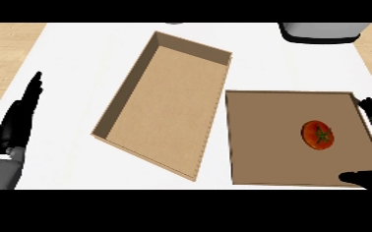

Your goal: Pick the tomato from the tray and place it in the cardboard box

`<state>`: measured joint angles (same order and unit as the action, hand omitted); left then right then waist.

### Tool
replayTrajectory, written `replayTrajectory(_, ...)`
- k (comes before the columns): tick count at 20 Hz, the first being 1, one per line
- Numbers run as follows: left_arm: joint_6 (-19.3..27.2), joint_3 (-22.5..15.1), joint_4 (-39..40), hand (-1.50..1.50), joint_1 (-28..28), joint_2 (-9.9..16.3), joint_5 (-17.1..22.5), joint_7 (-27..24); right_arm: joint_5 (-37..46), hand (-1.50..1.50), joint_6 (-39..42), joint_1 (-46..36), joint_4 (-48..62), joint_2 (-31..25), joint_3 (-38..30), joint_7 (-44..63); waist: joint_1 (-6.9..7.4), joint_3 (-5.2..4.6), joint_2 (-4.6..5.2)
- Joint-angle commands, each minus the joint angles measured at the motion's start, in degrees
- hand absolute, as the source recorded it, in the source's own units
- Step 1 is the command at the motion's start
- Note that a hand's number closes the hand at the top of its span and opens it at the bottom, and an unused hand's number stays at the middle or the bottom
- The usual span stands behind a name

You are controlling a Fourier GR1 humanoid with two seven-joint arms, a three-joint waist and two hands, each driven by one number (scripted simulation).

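1. Tomato (318, 135): red, green calyx facing up, slightly taller than wide as seen; resting on the floor of the tray, right of its centre, apart from every wall. Not yet lifted.
2. Tray (262, 128): shallow brown square, lower right of the counter; left wall close beside the cardboard box's right wall.
3. Right hand (356, 178): only black fingertips visible, one group at the tray's lower right corner, another tip at its right edge higher up. Open, spread either side of the tomato's level, holding nothing. Tomato lying up and to the left of the lower fingers, near but apart.
4. Nearer hand, by judgement: the right, by a wide margin; a short reach inward over the tray's right rim likely suffices.
5. Cardboard box (163, 108): long, deep, open-topped, tilted with its long axis running from upper right to lower left; left of the tray, between tomato and left hand.
6. Left hand (20, 118): at the left edge, fingers straight and pointing up, resting, released, well apart from the tomato.
7. Counter (80, 54): white top.
8. White object (320, 29): partly visible, upper right, dark-based.
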<state>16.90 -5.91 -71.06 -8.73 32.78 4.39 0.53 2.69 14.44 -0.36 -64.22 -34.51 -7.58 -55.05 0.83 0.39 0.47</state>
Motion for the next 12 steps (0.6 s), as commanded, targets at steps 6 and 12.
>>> replayTrajectory(6, 0.83, -1.16, -2.63, 0.00, 1.14, -1.12, -1.78, 2.89, 16.43, -1.50, -5.98, -5.67, 9.98, -13.70, 2.42, -7.69, 0.66, -0.25, -0.22)
replayTrajectory(12, 0.80, -0.33, -5.13, 0.00, 3.32, -1.13, -2.87, 3.64, 25.94, -1.50, -7.91, -9.34, 5.57, -13.30, 9.08, 3.02, 0.13, -0.39, -0.47)
